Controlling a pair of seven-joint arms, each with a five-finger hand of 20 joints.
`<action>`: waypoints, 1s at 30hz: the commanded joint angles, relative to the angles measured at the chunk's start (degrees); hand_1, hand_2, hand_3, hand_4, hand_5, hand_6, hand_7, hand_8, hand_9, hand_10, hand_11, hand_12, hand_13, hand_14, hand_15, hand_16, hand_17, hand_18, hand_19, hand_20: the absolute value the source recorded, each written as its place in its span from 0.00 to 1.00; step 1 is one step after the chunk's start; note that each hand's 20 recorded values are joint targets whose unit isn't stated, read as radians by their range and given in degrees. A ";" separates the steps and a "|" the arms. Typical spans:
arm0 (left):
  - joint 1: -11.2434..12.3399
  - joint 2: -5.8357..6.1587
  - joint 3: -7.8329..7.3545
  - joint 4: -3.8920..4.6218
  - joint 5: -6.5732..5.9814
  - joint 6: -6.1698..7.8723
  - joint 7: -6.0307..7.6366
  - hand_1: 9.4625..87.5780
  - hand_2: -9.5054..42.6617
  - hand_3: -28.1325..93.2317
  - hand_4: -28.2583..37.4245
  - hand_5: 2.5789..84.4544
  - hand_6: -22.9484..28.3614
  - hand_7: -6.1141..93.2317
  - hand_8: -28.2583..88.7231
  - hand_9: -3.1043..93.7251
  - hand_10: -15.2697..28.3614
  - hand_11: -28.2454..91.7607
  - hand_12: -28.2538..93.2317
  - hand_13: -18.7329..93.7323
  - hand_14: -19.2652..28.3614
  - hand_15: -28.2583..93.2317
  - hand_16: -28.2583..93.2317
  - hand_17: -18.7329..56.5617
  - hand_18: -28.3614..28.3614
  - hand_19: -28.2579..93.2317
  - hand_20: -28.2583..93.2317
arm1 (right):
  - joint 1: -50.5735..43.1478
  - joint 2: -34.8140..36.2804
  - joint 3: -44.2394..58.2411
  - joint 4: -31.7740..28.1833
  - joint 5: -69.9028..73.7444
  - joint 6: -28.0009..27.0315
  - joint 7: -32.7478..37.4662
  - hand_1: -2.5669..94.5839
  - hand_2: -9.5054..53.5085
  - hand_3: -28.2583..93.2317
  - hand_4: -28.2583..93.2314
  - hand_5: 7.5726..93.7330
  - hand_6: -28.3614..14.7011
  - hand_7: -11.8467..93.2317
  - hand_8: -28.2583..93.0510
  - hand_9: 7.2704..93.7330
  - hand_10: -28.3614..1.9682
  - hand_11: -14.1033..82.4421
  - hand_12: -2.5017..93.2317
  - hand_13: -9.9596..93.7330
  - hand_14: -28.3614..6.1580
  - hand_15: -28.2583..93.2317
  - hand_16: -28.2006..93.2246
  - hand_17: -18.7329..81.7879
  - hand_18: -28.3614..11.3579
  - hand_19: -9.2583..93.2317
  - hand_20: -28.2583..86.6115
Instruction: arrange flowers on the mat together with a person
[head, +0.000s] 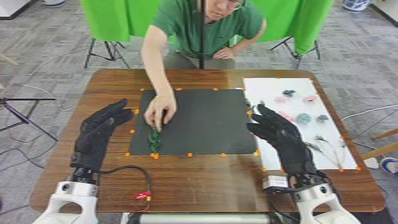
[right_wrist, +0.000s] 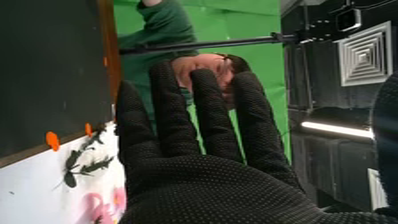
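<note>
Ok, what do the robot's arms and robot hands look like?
The left arm and right arm are white, with rounded casings. The left robot hand and right robot hand are gloved in black fabric; small pale dots cover the right one. A thin black cable leads off the left arm.

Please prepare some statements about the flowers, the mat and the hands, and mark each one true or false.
1. The person's hand is at one end of a green sprig on the dark mat. True.
2. The white sheet is on the left side of the dark mat. False: it is on the right side.
3. Pink flowers lie on the white sheet. True.
4. The robot's right hand is closed around a flower. False: its fingers are straight and it holds nothing.
</note>
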 joint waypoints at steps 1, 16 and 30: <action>0.97 -0.32 0.20 0.02 0.32 -0.66 -1.75 0.25 0.02 0.74 0.16 0.52 0.51 0.18 0.19 0.50 0.64 0.38 0.35 0.48 0.77 0.36 0.27 0.29 0.74 0.32 0.39 | -0.27 -0.32 -0.39 -0.04 -0.48 -1.18 -0.52 0.17 0.00 0.85 0.06 0.35 0.59 0.19 0.17 0.39 0.45 0.19 0.18 0.46 0.33 0.32 0.42 0.39 0.25 0.15 0.43; 1.40 -0.84 -0.44 -0.69 0.71 -0.64 -3.67 0.25 0.04 0.74 0.16 0.51 0.52 0.18 0.19 0.49 0.64 0.38 0.35 0.47 0.77 0.36 0.28 0.28 0.76 0.32 0.39 | 0.94 3.41 -1.19 -0.04 -1.69 6.67 -5.41 0.31 0.00 0.83 0.00 0.42 0.59 0.23 0.16 0.49 0.46 0.22 0.18 0.57 0.39 0.36 0.39 0.55 0.19 0.15 0.53; 1.88 -0.43 -0.90 -1.40 1.17 -0.86 -4.79 0.26 0.05 0.74 0.17 0.51 0.52 0.17 0.19 0.49 0.64 0.38 0.35 0.47 0.77 0.37 0.28 0.27 0.76 0.33 0.39 | 3.81 19.98 8.93 -4.60 -34.96 25.98 4.53 0.49 0.00 0.73 0.00 0.66 0.61 0.28 0.15 0.77 0.50 0.33 0.21 0.86 0.58 0.47 0.40 0.78 0.47 0.71 0.60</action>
